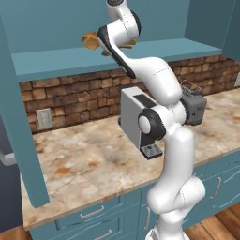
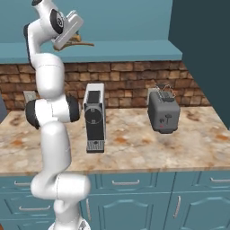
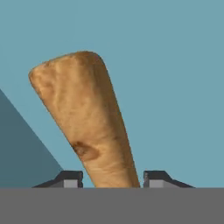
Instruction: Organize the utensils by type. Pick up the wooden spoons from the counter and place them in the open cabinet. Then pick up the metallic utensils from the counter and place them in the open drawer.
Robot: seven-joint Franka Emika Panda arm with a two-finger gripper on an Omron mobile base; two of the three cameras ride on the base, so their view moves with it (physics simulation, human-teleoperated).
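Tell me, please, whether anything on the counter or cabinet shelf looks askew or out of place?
Nothing stands out. The coffee machine and toaster stand upright on the counter, and the wooden spoon sits between the gripper fingertips at the cabinet shelf.

My base cameras give me even, flat light with no glare. The table (image 1: 93, 159) is bright, while the brick wall (image 1: 70, 98) under the cabinet shelf (image 1: 70, 61) lies in soft shade. All views are slightly soft and grainy. Along my hand, the wooden spoon (image 3: 87, 122) looks blurred at its edges.
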